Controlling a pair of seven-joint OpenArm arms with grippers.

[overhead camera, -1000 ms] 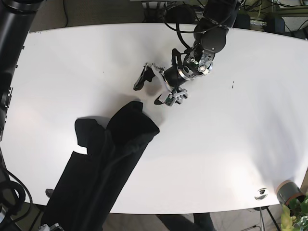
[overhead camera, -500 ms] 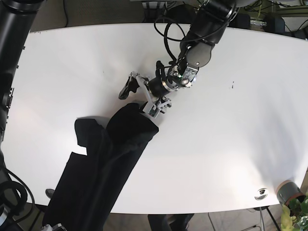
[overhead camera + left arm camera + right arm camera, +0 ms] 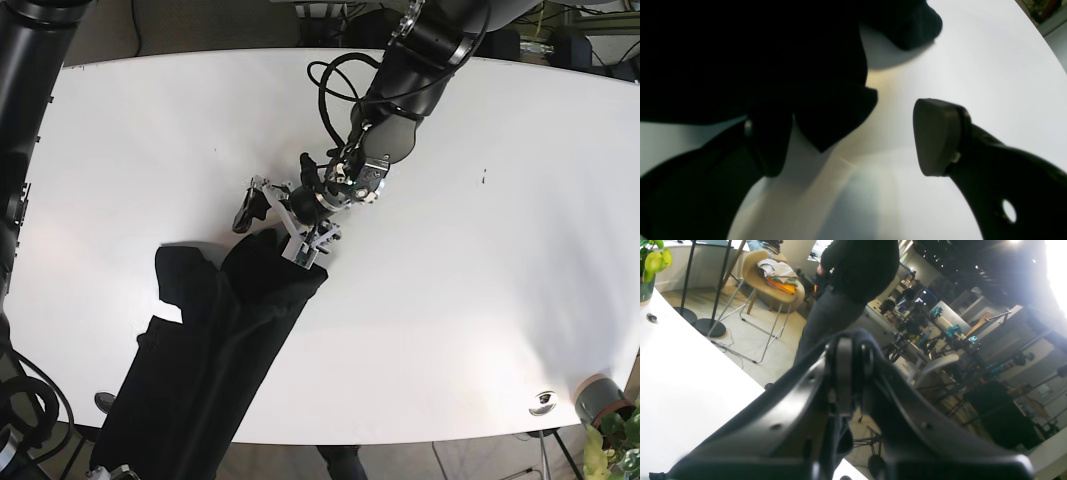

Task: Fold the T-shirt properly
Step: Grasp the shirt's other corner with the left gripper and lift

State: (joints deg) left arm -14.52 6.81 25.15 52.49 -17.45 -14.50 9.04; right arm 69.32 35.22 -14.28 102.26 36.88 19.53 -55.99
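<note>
The black T-shirt [image 3: 205, 360] lies bunched in a long strip at the table's front left, its lower end held up high by my right gripper. My left gripper [image 3: 275, 230] is open at the shirt's upper end, one finger on each side of the cloth edge. In the left wrist view a corner of the T-shirt [image 3: 833, 123] sits between the open fingers of the left gripper [image 3: 851, 146], nearer the left one. My right gripper [image 3: 848, 370] points past the table edge with its fingers together, and dark cloth [image 3: 840, 440] seems pinched between them.
The white table [image 3: 450, 300] stretches bare to the right of the shirt. A small metal disc [image 3: 543, 402] and a grey plant pot [image 3: 600, 400] stand at the front right corner. A person [image 3: 846, 290] stands beyond the table's edge, with chairs and stands behind.
My left arm has reached down and to the left across the table. Its open gripper went from bare table to straddling the shirt's upper edge.
</note>
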